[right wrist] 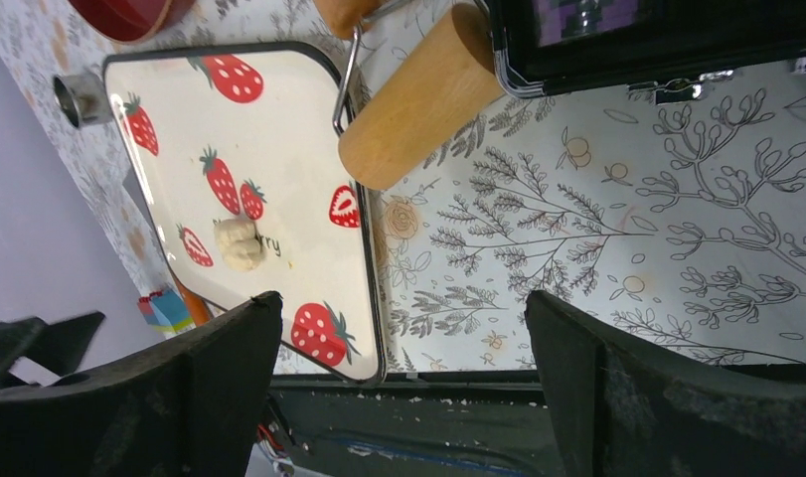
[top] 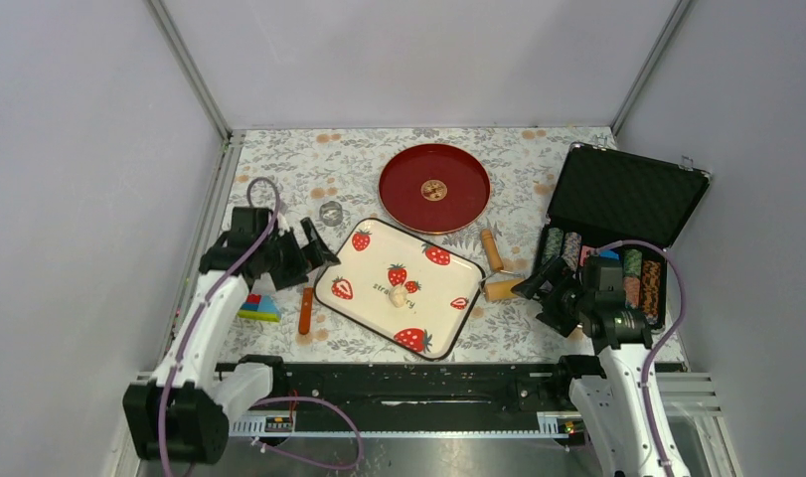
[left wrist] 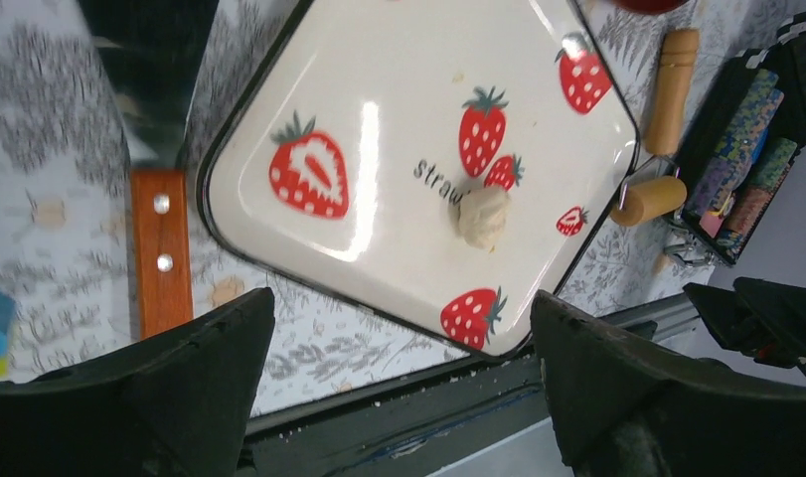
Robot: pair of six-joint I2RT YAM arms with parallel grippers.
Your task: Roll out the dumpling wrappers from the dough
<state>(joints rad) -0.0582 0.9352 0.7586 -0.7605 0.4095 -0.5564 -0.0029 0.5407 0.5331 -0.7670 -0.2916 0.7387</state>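
Observation:
The dough (top: 399,298) is a small off-white lump lying near the middle of the strawberry-printed tray (top: 364,268). It also shows in the left wrist view as dough (left wrist: 483,217) and in the right wrist view as dough (right wrist: 240,243). No dumpling wrappers are in view. A wooden roller (top: 501,287) with a wire frame lies just off the tray's right side. My left gripper (top: 319,246) hovers open at the tray's left corner, holding nothing. My right gripper (top: 536,293) is open and holding nothing, close beside the roller (right wrist: 418,99).
A red plate (top: 434,187) sits behind the tray, with a small metal ring cutter (top: 331,213) to its left. An orange-handled blade (top: 305,310) and coloured blocks (top: 259,306) lie left of the tray. An open chip case (top: 617,229) stands at the right.

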